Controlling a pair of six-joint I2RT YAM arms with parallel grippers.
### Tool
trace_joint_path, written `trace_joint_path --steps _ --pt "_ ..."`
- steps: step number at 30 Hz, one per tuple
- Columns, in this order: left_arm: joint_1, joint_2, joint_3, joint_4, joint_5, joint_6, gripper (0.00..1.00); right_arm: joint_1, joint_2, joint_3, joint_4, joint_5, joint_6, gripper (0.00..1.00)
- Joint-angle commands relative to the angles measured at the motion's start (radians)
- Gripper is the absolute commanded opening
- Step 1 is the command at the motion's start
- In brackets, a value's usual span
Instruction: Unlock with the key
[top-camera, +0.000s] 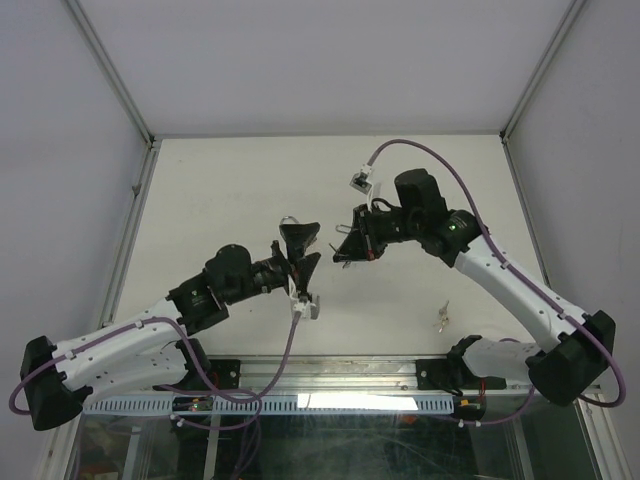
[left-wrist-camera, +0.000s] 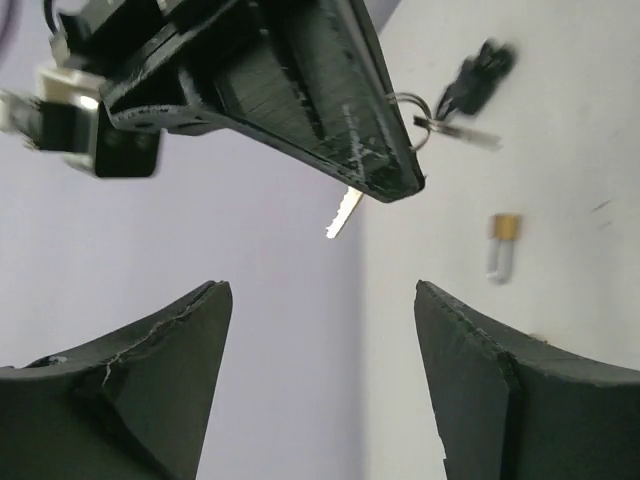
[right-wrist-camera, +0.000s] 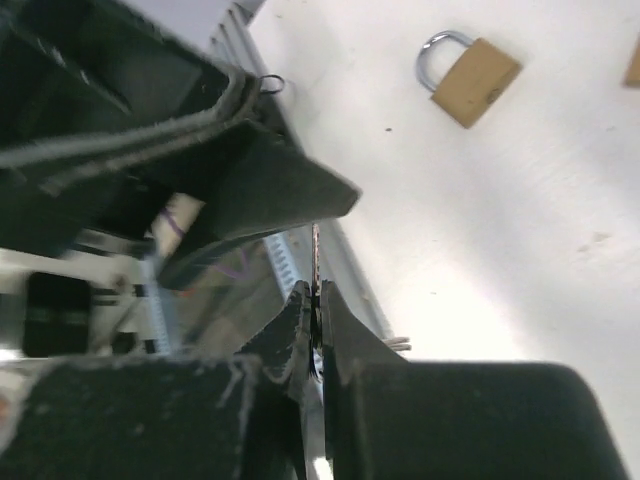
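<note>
my right gripper (right-wrist-camera: 315, 300) is pressed together, and it pinches the key (right-wrist-camera: 315, 255) by its fat end. the thin end with the teeth sticks out past my fingertips. i think that is good, because the toothed end is the part that must go into the lock, so it has to be free. a little ring (left-wrist-camera: 405, 105) and a black tag (left-wrist-camera: 480, 75) hang off the other side of the key, out of the way.

my left gripper (left-wrist-camera: 320, 290) is just beside it, up in the air. its two fingers are spread wide and there is nothing between them. the key's tip points down at the gap but does not touch my left fingers.

the padlock (right-wrist-camera: 467, 72) lies flat on the white table (right-wrist-camera: 520, 220), well apart from the key. its loop is shut and no gripper holds it. i think a lock lying loose like that will slide or spin when the key pushes on it. so my empty left gripper may have to go and hold it.

some more keys (top-camera: 440, 318) lie on the table near my right arm. i do not need them now.
</note>
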Motion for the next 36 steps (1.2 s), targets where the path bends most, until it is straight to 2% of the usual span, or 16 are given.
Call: trace_joint_path --steps 1,2,4,5,6,7,10,11,19,23,25,30,36 --pt "0.002 0.012 0.243 -0.415 0.154 -0.647 0.75 0.039 -0.046 0.141 -0.291 0.148 -0.347 0.00" --pt "0.002 0.026 0.277 -0.469 0.243 -0.748 0.73 0.049 -0.045 0.158 -0.313 0.154 -0.384 0.00" --pt "0.003 0.047 0.316 -0.497 0.392 -0.963 0.62 0.071 -0.044 0.181 -0.343 0.164 -0.456 0.00" --pt "0.008 0.058 0.330 -0.488 0.454 -1.064 0.49 0.084 -0.044 0.191 -0.357 0.171 -0.492 0.00" --pt "0.022 0.069 0.333 -0.469 0.496 -1.150 0.41 0.102 -0.044 0.202 -0.367 0.180 -0.524 0.00" --pt "0.047 0.077 0.333 -0.442 0.540 -1.232 0.37 0.116 -0.045 0.214 -0.375 0.191 -0.553 0.00" --pt "0.152 0.095 0.316 -0.327 0.698 -1.448 0.37 0.157 -0.059 0.232 -0.369 0.192 -0.606 0.00" --pt "0.175 0.103 0.314 -0.309 0.721 -1.478 0.37 0.164 -0.069 0.233 -0.363 0.190 -0.617 0.00" --pt "0.220 0.095 0.323 -0.253 0.669 -1.493 0.42 0.189 -0.112 0.225 -0.397 0.201 -0.694 0.00" --pt "0.217 0.132 0.343 -0.233 0.732 -1.499 0.46 0.203 -0.116 0.226 -0.339 0.192 -0.652 0.00" --pt "0.201 0.158 0.357 -0.231 0.728 -1.503 0.41 0.211 -0.112 0.229 -0.312 0.196 -0.645 0.00" --pt "0.175 0.172 0.377 -0.208 0.679 -1.464 0.40 0.226 -0.102 0.230 -0.307 0.191 -0.657 0.00" --pt "0.174 0.162 0.379 -0.198 0.657 -1.470 0.25 0.233 -0.106 0.224 -0.321 0.203 -0.670 0.00"
